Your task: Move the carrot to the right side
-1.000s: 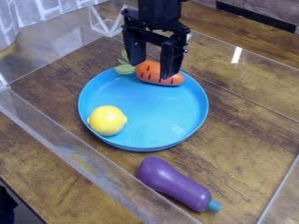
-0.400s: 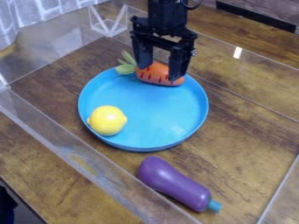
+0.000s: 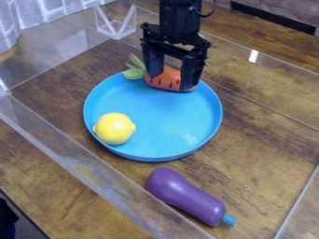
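The small orange carrot (image 3: 167, 78) lies at the far rim of the blue plate (image 3: 187, 126), its light green top (image 3: 134, 66) poking out to the left over the rim. My black gripper (image 3: 173, 77) points straight down over it, open, with both fingers spread along the carrot's body. The fingers are over the carrot without squeezing it. The arm hides part of the carrot's middle and right end.
A round yellow lemon (image 3: 115, 128) rests on the plate's left part. A purple eggplant (image 3: 187, 195) lies on the wooden table in front of the plate. Clear plastic walls (image 3: 50, 140) border the table on the left and front.
The gripper has shifted slightly right and come down over the carrot. The carrot, lemon and eggplant have stayed put.
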`<state>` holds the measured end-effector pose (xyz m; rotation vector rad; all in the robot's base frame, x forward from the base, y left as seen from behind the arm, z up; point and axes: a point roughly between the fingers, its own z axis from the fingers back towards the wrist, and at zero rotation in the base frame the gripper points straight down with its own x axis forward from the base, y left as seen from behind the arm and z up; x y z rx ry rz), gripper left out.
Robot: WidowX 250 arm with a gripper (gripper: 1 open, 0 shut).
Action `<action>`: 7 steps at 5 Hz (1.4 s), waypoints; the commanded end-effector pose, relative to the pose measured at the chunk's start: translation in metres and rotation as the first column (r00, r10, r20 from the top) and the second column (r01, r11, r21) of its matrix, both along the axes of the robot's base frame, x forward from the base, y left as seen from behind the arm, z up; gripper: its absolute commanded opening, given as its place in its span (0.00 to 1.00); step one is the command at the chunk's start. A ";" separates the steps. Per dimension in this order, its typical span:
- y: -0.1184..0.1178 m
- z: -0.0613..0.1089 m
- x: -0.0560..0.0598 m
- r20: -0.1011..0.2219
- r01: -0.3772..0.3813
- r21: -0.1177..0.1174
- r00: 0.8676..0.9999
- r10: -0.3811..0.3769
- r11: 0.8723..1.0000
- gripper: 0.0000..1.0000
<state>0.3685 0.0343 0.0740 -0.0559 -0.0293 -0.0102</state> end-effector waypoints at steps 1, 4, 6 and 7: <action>0.009 0.015 0.011 0.065 -0.001 0.005 0.998 0.001 1.000 1.00; 0.032 -0.012 -0.004 0.066 0.127 -0.002 0.990 -0.127 0.992 1.00; 0.043 -0.011 -0.012 0.040 0.074 -0.004 0.997 -0.073 0.997 1.00; 0.049 -0.008 -0.012 0.032 0.033 -0.006 0.999 -0.033 0.999 1.00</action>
